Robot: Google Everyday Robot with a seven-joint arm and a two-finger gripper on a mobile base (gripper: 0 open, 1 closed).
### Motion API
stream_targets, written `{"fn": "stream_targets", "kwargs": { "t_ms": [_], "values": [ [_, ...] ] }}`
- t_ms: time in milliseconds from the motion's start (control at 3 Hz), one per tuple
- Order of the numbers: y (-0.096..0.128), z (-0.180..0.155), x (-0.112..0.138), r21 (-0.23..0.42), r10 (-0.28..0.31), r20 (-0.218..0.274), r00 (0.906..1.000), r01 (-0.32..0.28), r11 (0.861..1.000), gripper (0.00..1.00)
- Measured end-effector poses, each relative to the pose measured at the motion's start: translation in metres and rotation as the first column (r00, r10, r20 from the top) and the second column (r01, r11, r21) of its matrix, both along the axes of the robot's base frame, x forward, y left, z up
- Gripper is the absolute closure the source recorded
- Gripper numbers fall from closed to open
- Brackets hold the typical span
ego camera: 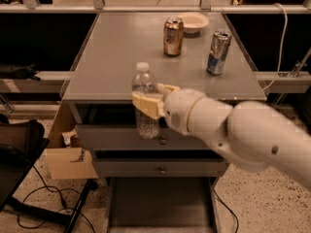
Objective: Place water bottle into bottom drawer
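The gripper (148, 104) is clamped around the water bottle's (145, 85) middle. The bottle stands upright, cap up and long axis vertical, before the cabinet's front edge and above the open bottom drawer (160, 205). Farther right stand a gold can (173, 36) and a blue-silver can (218, 52).

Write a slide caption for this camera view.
Gripper holds the water bottle in front of the cabinet, above the open bottom drawer.
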State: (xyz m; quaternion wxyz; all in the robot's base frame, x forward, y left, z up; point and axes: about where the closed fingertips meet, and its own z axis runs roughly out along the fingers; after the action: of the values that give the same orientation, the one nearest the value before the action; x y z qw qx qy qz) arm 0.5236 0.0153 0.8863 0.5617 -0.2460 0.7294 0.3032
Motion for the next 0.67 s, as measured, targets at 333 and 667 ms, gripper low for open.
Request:
{"fn": "stream_targets", "kwargs": {
  "t_ms": [333,667],
  "values": [
    [-0.026,-0.045,-0.016,-0.025,-0.072,0.105,0.9918,0.075,0.997,1.0],
    [-0.02,-0.045,-0.026,-0.058,-0.028,0.297,0.9546,0.047,0.997,1.0]
  ]
}}
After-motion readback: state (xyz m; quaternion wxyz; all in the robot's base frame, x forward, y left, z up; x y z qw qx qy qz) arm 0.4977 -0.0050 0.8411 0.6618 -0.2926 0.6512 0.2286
